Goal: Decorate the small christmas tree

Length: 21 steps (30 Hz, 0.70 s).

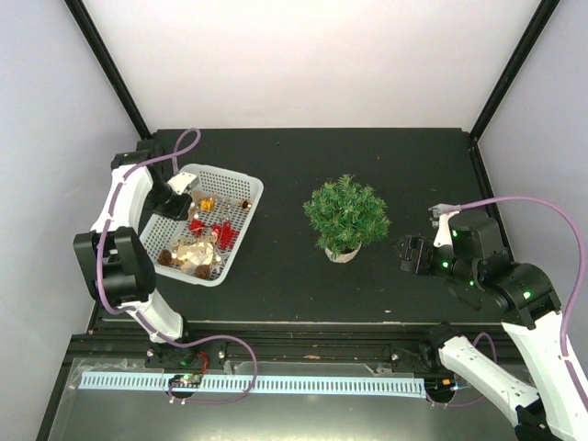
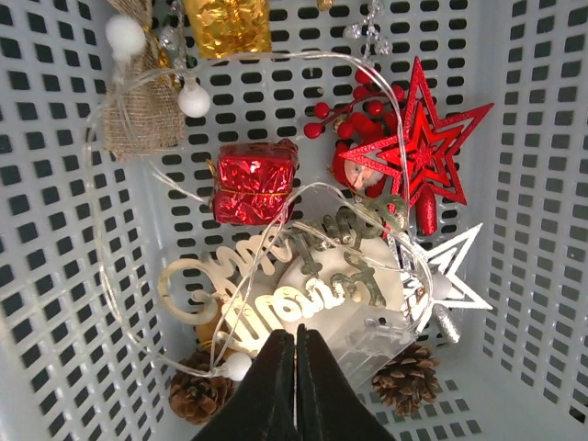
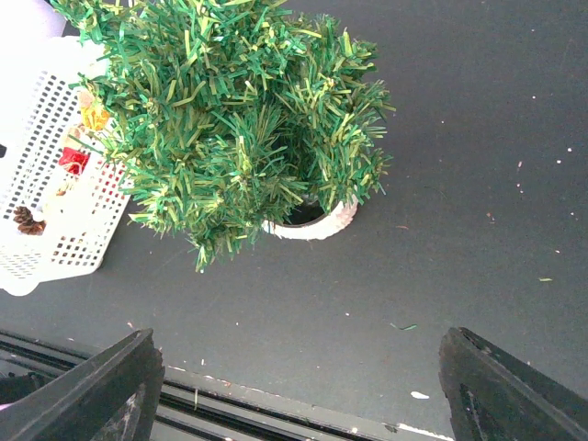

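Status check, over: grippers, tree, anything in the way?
Left gripper shut, above the white basket of ornaments; hold unclear. Right gripper open, empty, facing the small christmas tree. Tree upright, undecorated. Nothing in the way.

Table top (image 1: pixel 276 276) is a flat matt black with a few dusty specks on it. The basket (image 2: pixel 533 138) is smooth white plastic mesh with a slight sheen. The small christmas tree (image 1: pixel 346 213) has plasticky green needles, a bit glossy, and its whitish pot (image 3: pixel 317 227) looks textured. Inside the basket it's a real mix: a crinkly, shiny red foil gift box (image 2: pixel 254 182), a gold foil box (image 2: pixel 227 23), a glittery red star (image 2: pixel 424 152), a coarse burlap bow (image 2: pixel 138 110) and scaly, woody pine cones (image 2: pixel 404 381).
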{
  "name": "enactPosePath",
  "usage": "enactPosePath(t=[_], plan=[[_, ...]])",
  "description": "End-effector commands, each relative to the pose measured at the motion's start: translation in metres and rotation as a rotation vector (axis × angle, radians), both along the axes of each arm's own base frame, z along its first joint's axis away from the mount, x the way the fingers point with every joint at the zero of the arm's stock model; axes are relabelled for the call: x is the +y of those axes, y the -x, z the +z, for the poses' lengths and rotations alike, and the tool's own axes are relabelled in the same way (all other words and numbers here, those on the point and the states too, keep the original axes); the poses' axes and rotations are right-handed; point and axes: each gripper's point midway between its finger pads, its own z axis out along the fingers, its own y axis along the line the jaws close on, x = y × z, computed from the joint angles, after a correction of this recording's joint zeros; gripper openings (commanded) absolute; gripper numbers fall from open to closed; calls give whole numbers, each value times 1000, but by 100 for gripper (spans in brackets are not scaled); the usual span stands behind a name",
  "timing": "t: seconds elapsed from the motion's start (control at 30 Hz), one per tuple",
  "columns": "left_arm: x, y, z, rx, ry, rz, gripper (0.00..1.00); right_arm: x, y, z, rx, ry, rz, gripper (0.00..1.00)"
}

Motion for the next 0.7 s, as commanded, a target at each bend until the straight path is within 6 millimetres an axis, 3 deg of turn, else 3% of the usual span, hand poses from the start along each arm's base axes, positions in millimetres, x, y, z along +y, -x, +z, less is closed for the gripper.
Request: enactPosePath(t=[0.0, 0.07, 0.17, 0.23, 0.43, 0.67], plan=[[-3, -3, -7, -15, 3, -21, 6, -1, -4, 12, -42, -8, -8, 83], [3, -4, -14, -15, -32, -17, 12, -1, -3, 12, -39, -9, -9, 83], [14, -6, -26, -23, -97, -10, 36, -2, -2, 10, -33, -12, -16, 83], [17, -7, -33, -17, -112, -11, 45, -2, -2, 6, -26, -13, -20, 83], [21, -12, -63, 20, -130, -21, 48, -2, 0, -1, -12, -22, -24, 83], [20, -26, -78, 21, -111, -81, 45, -4, 2, -6, 6, -19, -36, 83]])
